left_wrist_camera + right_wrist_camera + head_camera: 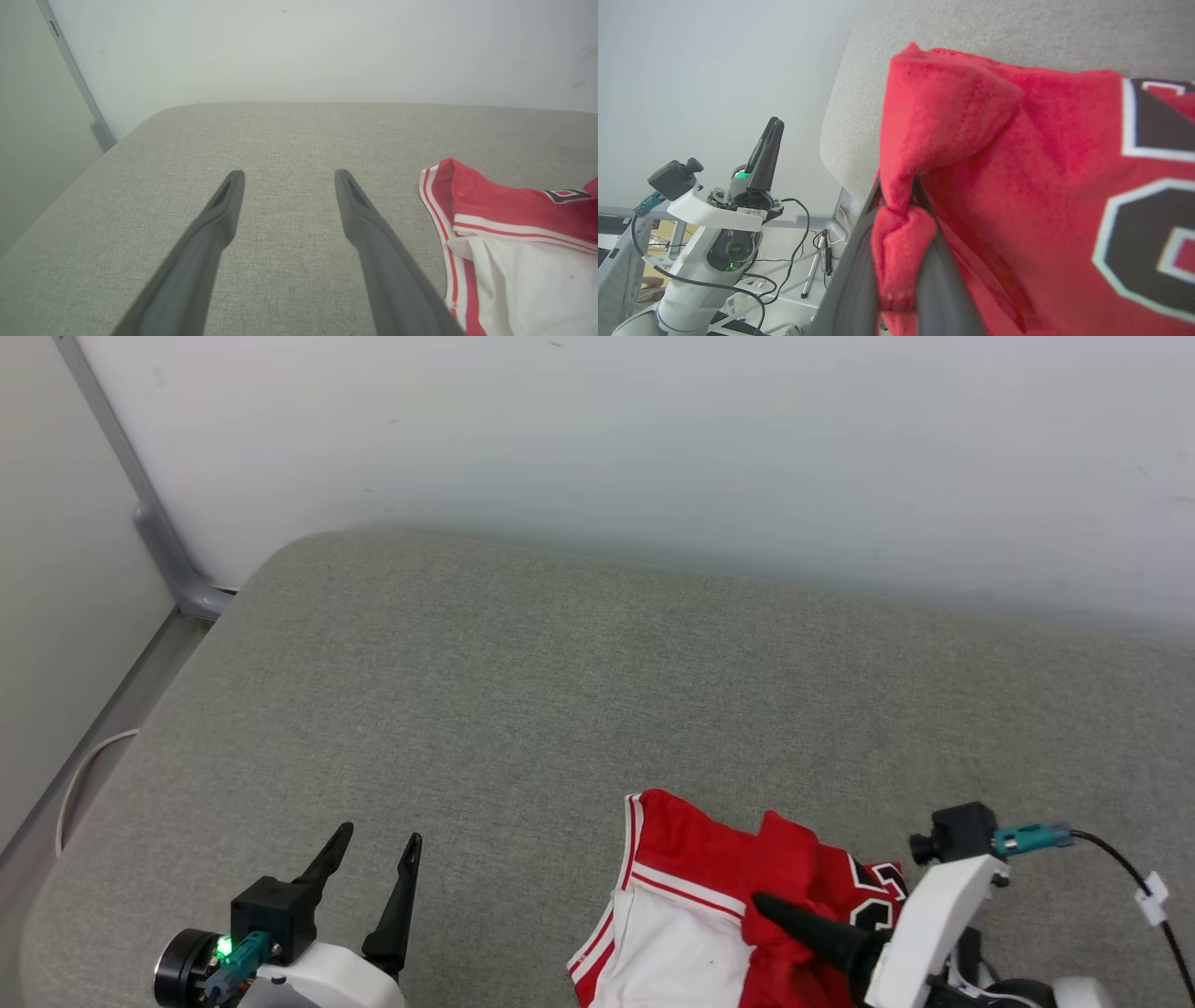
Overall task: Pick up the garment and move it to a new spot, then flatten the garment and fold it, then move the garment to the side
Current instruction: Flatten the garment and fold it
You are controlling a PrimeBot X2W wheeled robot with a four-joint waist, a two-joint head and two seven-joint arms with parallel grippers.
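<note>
Garment [695, 882] sits lower right of your head view, partly folded on the grey padded surface [523, 691]: red w/ white sleeve & striped trim, black numerals partly showing. Your R claw [761, 902] is pinching a red fold of it, fingers tight on the cloth. L claw [380, 835], lower left, is spread wide w/ nothing between, well apart from the garment. White wall [653, 429] across the top.
</note>
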